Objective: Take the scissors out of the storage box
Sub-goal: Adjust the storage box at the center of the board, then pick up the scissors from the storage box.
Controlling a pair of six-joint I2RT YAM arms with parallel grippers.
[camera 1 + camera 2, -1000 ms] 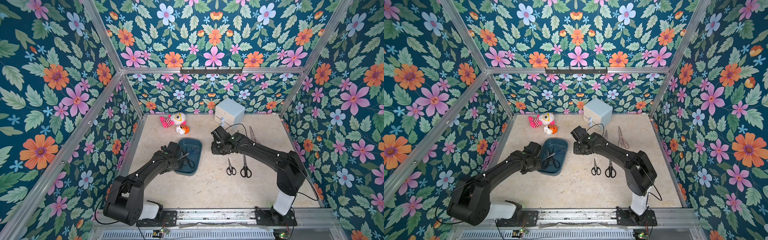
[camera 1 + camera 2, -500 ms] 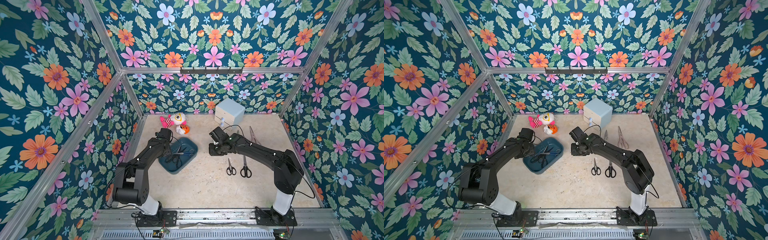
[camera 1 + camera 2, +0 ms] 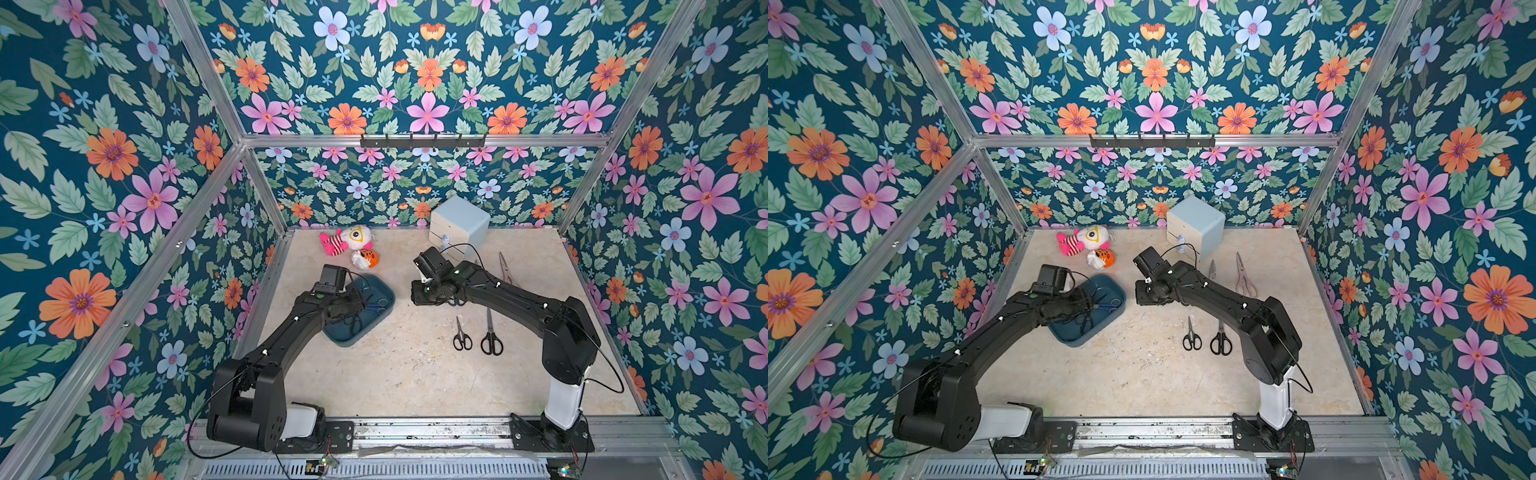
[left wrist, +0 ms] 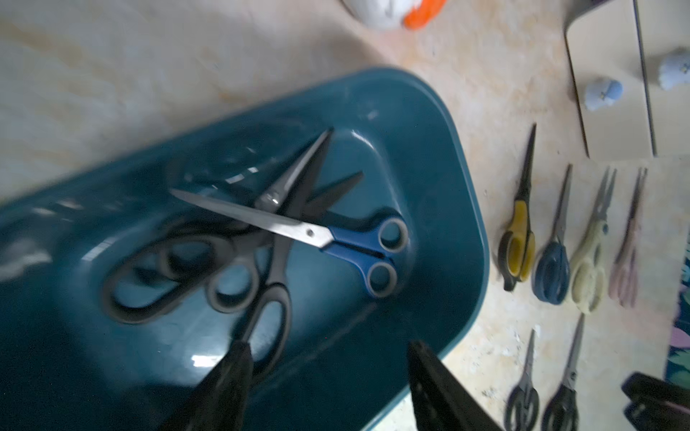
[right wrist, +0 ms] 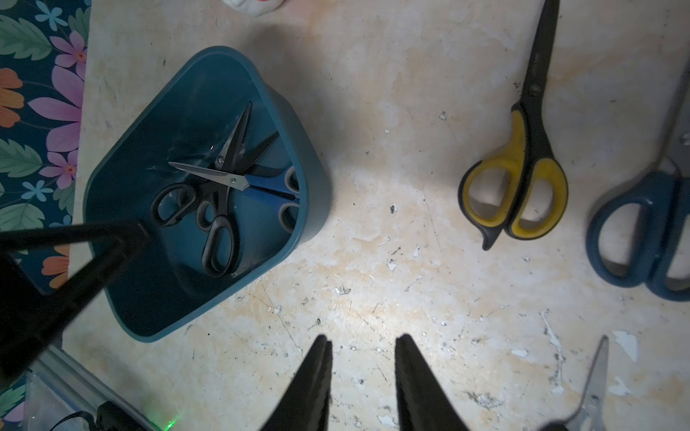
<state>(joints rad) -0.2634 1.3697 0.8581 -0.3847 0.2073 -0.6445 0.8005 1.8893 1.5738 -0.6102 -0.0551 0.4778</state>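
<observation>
Left claw [image 4: 328, 377] agape and empty above storage box [image 4: 429, 149]; black-handled scissors [image 4: 277, 257] just beside one fingertip; right claw [image 5: 360, 373] narrowly ajar, empty

**Gloss and Grit**

The storage box [image 4: 429, 156] is showing glossy teal plastic, catching highlights. The blue-handled scissors [image 4: 298, 228] are gleaming with smooth, bright metal blades. The tabletop [image 5: 373, 261] is looking matt, rough and flaking.
</observation>
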